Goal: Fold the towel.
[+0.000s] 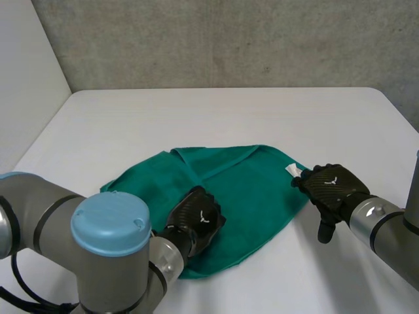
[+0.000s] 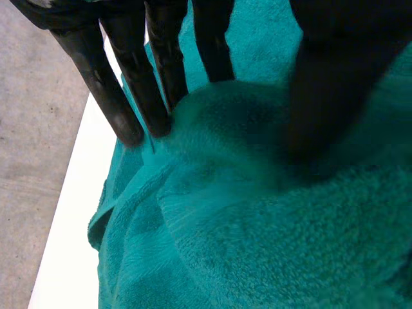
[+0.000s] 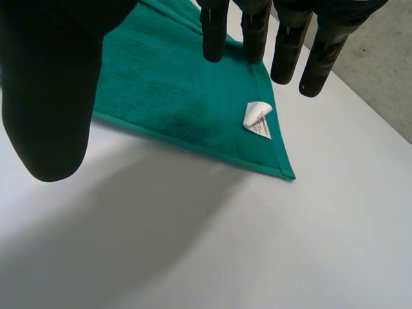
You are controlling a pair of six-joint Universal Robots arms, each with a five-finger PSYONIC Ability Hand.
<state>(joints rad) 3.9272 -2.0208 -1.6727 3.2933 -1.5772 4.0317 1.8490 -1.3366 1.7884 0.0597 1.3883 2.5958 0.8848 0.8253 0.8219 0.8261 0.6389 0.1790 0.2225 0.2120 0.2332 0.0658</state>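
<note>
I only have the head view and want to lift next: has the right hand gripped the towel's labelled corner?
Observer: No. Its wrist view shows the right hand with fingers straight; the towel corner with the white label lies flat on the table at their tips, unheld.
Operator: And the left hand?
Observer: On the left hand, straight fingers rest on the towel; cloth humps up between them and the thumb.

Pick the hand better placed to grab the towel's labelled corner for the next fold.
Right. The right hand hangs open at the green towel's corner with the white label, fingers straight just above it. The left hand sits on bunched cloth mid-towel, away from that corner.
</note>
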